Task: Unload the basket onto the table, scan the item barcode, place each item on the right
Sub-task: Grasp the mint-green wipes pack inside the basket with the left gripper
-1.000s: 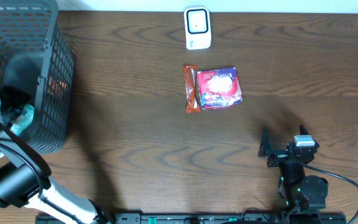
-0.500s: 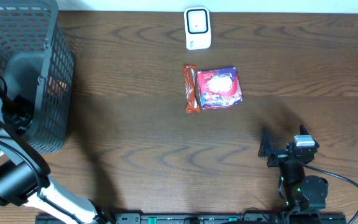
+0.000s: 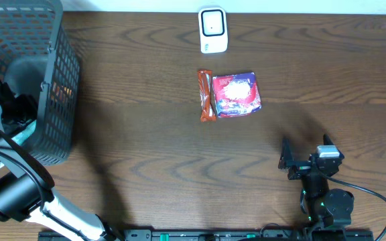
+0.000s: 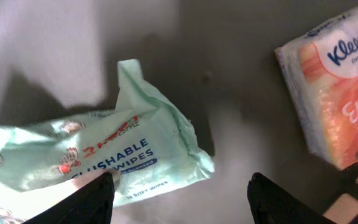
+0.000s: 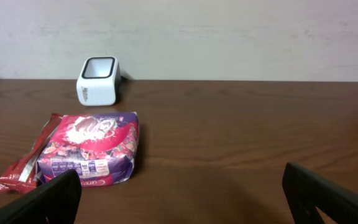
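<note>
On the dark wooden tabletop (image 3: 146,154), the scanner (image 3: 213,30) stands beyond a candy bag (image 3: 235,94). Inside the basket (image 3: 52,80) at the left, the left claw (image 4: 180,186) hangs spread, empty, above a wipes pack (image 4: 98,155). The right claw (image 5: 180,180) gapes empty.

Basket (image 3: 52,100) at table's (image 3: 146,147) 10 o'clock. Scanner (image 3: 213,30) at 12. Candy bag (image 3: 236,94) near scanner's 6, snack bar (image 3: 206,95) touching bag's 9. In basket: tissue pack (image 4: 334,87) at 2 from wipes pack (image 4: 104,155).

Overhead looks straight down; low right wrist view shares the scanner (image 5: 98,81).
</note>
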Controlling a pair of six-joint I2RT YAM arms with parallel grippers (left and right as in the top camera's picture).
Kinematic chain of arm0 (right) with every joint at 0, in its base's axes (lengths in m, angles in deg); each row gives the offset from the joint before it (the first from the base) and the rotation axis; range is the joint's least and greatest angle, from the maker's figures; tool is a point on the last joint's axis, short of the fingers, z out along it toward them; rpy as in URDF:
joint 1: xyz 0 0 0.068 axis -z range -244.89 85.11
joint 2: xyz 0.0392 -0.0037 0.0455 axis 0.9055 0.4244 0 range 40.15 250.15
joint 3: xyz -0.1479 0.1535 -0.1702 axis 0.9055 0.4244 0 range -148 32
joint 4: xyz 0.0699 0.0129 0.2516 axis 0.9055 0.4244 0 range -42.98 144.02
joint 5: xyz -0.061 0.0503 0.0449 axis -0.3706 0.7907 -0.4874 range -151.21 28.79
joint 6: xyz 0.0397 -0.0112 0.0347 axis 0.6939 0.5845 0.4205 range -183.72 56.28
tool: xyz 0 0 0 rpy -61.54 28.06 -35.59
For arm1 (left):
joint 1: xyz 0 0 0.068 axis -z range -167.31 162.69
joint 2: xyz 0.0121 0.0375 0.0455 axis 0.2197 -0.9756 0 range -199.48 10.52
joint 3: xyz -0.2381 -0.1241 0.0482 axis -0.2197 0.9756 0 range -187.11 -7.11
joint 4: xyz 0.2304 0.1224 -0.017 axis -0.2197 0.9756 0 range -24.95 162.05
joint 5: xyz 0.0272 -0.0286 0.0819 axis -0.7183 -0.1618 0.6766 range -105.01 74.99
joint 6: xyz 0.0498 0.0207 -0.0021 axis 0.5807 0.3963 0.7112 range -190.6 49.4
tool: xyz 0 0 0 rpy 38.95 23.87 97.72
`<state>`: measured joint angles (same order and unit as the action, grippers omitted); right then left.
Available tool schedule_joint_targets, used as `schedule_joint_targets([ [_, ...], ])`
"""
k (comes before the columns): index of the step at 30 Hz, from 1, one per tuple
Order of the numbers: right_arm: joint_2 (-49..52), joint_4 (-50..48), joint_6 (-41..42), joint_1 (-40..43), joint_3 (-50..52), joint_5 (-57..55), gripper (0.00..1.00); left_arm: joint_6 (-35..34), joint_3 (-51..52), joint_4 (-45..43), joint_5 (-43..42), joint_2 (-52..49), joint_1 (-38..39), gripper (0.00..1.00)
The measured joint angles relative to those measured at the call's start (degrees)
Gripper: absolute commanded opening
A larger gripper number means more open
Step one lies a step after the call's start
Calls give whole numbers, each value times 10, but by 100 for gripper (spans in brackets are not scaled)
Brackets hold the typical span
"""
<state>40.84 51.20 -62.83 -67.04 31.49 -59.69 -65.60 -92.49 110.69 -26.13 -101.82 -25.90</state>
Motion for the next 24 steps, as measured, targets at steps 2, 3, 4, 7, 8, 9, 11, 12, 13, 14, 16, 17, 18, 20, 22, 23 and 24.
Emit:
schedule_joint_targets([
  [2,0,0,0,0,0,0,99,47,0,-14,13,0,0,69],
  [3,0,0,0,0,0,0,99,61,0,-21,21,0,0,69],
  [4,0,0,0,0,0,0,99,77,0,-27,29,0,0,69],
  [7,0,0,0,0,0,0,99,137,0,-46,59,0,0,68],
  [8,0,0,0,0,0,0,99,160,0,-47,66,0,0,68],
  [9,0,0,0,0,0,0,99,185,0,-48,73,0,0,68],
  [11,0,0,0,0,0,0,99,236,0,-49,85,0,0,68],
  [12,0,0,0,0,0,0,99,253,0,-50,88,0,0,68],
  [13,0,0,0,0,0,0,99,269,0,-53,90,0,0,68],
  [14,0,0,0,0,0,0,99,282,0,-56,93,0,0,68],
  [16,0,0,0,0,0,0,99,299,0,-61,98,0,0,68],
  [17,0,0,0,0,0,0,99,306,0,-65,100,0,0,63],
  [18,0,0,0,0,0,0,99,311,0,-67,100,0,0,60],
  [20,0,0,0,0,0,0,99,318,0,-68,100,0,0,58],
  [22,0,0,0,0,0,0,99,317,0,-68,101,0,0,58],
  [23,0,0,0,0,0,0,99,312,0,-68,101,0,0,58],
  [24,0,0,0,0,0,0,99,308,0,-68,101,0,0,57],
])
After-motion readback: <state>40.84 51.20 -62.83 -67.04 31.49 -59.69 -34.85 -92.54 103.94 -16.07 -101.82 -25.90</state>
